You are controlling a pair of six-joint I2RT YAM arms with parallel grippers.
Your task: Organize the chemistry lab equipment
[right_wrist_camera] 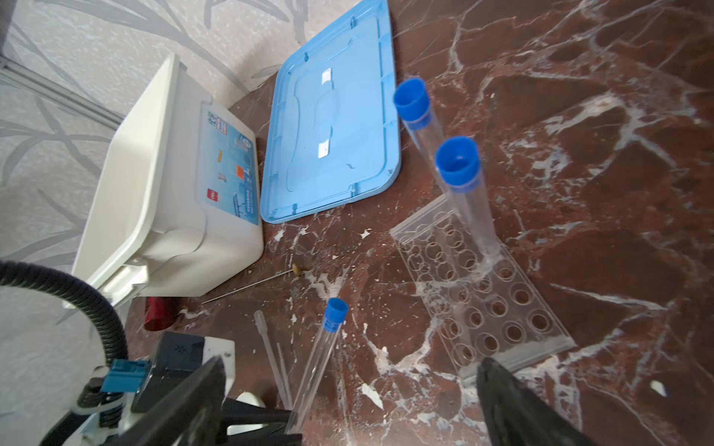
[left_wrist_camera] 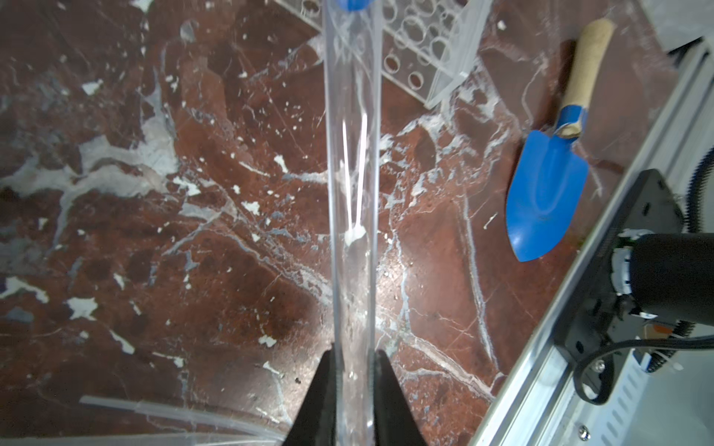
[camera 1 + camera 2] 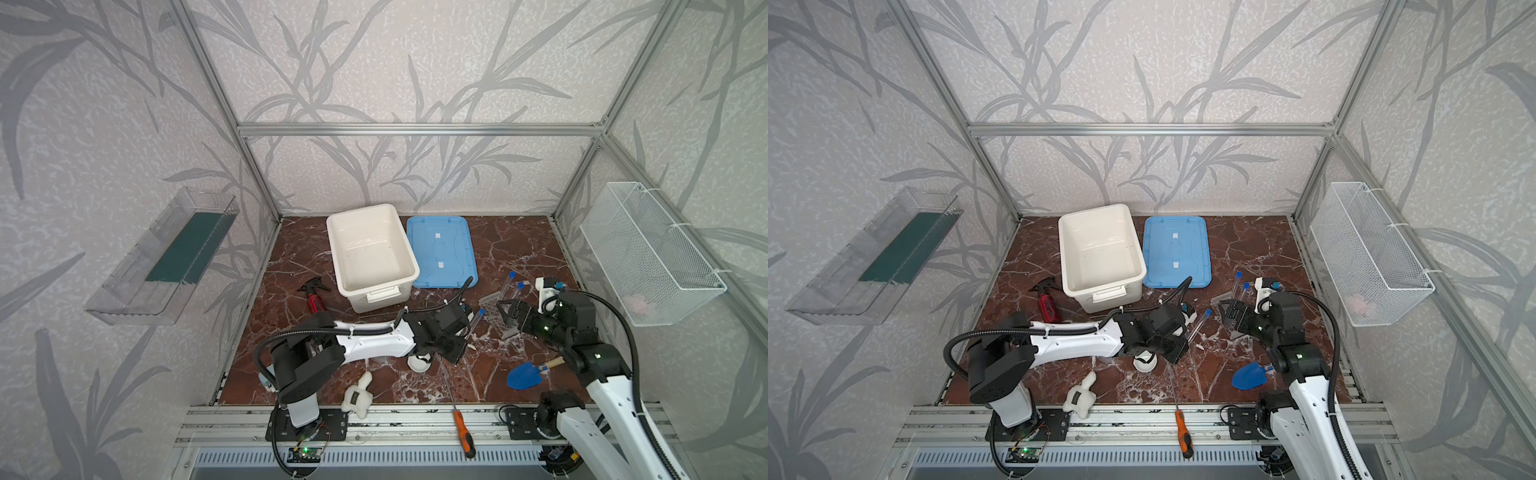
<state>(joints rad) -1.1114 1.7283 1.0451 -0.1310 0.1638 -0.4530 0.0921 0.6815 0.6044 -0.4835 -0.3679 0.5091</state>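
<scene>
My left gripper is shut on the lower end of a clear blue-capped test tube, held tilted above the marble floor, its cap toward the rack. In both top views this tube sticks out of the left gripper. The clear perforated tube rack lies just right of it, with two more capped tubes standing in its far end. My right gripper hangs open over the rack's near end, holding nothing. A white round dish sits under the left wrist. Thin clear rods lie beside the held tube.
White bin and blue lid stand at the back. A red spray bottle lies left, with a blue trowel, an orange-handled screwdriver and a white plush toy in front. A wire basket hangs on the right wall.
</scene>
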